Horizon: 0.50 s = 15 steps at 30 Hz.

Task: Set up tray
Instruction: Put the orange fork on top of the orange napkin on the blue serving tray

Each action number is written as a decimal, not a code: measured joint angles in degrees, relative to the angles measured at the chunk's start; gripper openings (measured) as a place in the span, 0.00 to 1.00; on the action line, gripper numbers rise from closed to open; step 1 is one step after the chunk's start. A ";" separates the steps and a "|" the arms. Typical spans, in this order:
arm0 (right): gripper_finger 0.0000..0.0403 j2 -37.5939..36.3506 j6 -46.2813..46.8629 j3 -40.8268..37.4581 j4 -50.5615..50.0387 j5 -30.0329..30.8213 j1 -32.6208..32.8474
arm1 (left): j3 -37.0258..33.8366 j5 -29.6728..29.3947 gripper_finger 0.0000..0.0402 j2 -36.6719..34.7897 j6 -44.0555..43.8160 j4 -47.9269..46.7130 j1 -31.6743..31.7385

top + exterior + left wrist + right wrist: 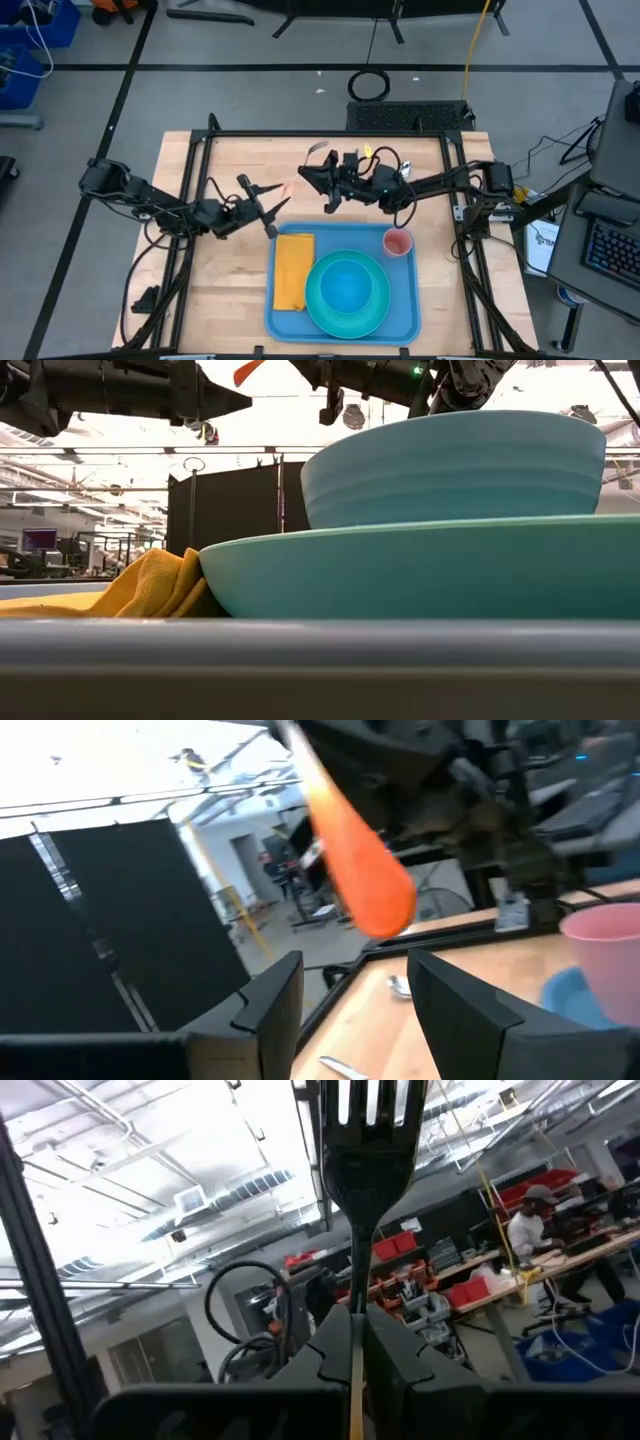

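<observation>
- The tray (pixel 342 322), one flat blue plastic rectangle with rounded corners and a raised rim, lies at the lower centre of the high view on a pale wooden table (pixel 220 290); its near rim fills the bottom of the low view.
- On the tray: one round turquoise plate (pixel 347 305) with one ridged turquoise bowl (pixel 347 288) on it, one crumpled orange-yellow napkin (pixel 293 270) just left of the plate, and one pink cup (pixel 398 243) in the tray's upper right corner.
- The left gripper (pixel 270 213) hangs above the table just upper left of the tray, fingers (pixel 268 1010) parted and holding nothing.
- The right gripper (pixel 325 187) is at the upper centre of the high view, closed on a dark fork (pixel 366 1170); the right wrist view shows the tines pointing up past the pinched fingers.
- The fork's orange handle shows in the left wrist view in front of the dark mass of the other arm; one small metal spoon (pixel 399 986) lies on the wood beyond.
- Around the table is grey floor with dark lines; beyond it is a workshop with black panels, red bins and a person (pixel 530 1230) at a bench.
</observation>
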 joint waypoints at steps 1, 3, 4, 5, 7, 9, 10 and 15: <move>0.00 0.00 -0.68 0.00 0.02 1.16 0.30 | 0.00 -0.76 0.46 0.06 0.19 0.48 -0.08; 0.00 0.00 -3.25 0.00 0.47 3.18 0.94 | 0.00 -2.66 0.46 0.08 0.39 0.83 -0.49; 0.00 0.00 -4.34 0.00 0.84 3.75 1.23 | 0.00 -3.34 0.46 0.08 0.62 0.89 -0.58; 0.00 0.00 -4.99 0.00 1.38 3.79 1.36 | 0.00 -3.64 0.46 0.08 1.09 0.89 -0.74; 0.00 0.00 -5.37 0.00 2.49 4.18 1.59 | 0.00 -3.89 0.46 0.08 1.82 1.93 -1.12; 0.00 0.00 -5.66 0.00 2.52 5.80 1.65 | 0.00 -3.75 0.46 0.08 3.06 3.79 -1.65; 0.00 0.00 -5.73 0.00 2.20 6.41 1.62 | 0.00 -3.73 0.46 0.08 4.11 4.46 -1.95; 0.00 0.02 -5.62 -0.02 2.34 6.78 1.58 | 0.00 -4.61 0.46 0.05 7.95 7.28 -3.34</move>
